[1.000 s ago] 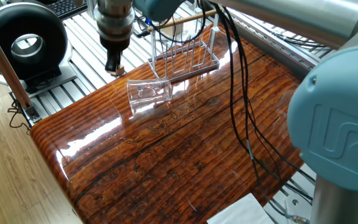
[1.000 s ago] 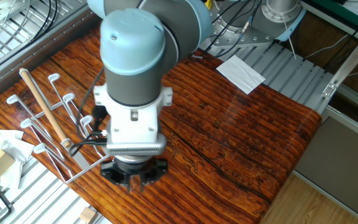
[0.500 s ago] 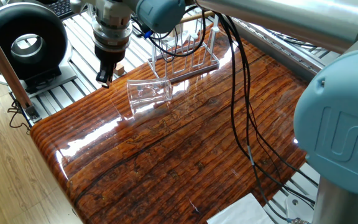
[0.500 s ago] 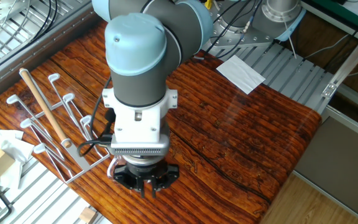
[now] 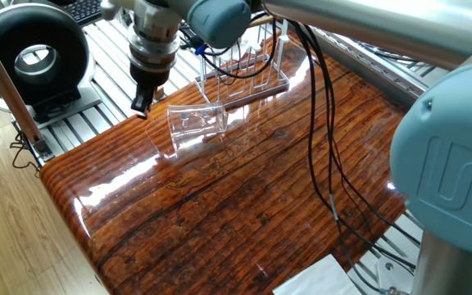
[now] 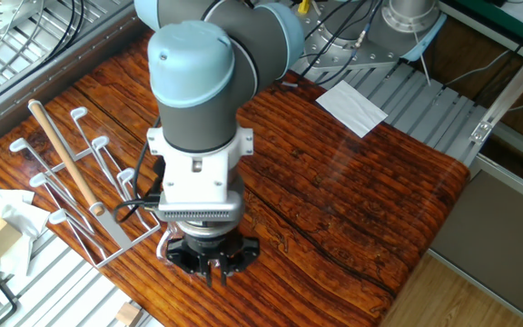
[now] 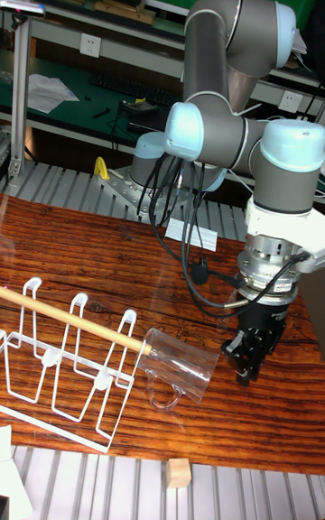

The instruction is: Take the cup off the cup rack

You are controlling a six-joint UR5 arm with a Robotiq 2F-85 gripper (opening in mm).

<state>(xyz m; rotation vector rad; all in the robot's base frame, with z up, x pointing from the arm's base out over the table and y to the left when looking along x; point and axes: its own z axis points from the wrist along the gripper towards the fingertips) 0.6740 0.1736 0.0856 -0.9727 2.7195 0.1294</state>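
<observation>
The clear cup (image 5: 197, 123) lies on its side on the wooden table (image 5: 244, 205), just off the near end of the cup rack (image 5: 248, 75). In the tall fixed view the cup (image 7: 181, 366) sits right at the tip of the rack's wooden dowel (image 7: 72, 321); I cannot tell if they touch. My gripper (image 5: 142, 103) points down to the left of the cup, near the table edge, apart from it, with its fingers a little apart and nothing in them. It also shows in the tall fixed view (image 7: 246, 356). From the other fixed view the arm hides the cup.
A black ring-shaped device (image 5: 31, 53) stands off the table's left. Black cables (image 5: 318, 139) hang across the table. A white paper (image 6: 352, 104) lies at one edge of the table. A small wooden block (image 7: 178, 473) rests on the metal slats beside the table.
The gripper has moved away from the rack toward the table edge and lower. The cup and rack have stayed put.
</observation>
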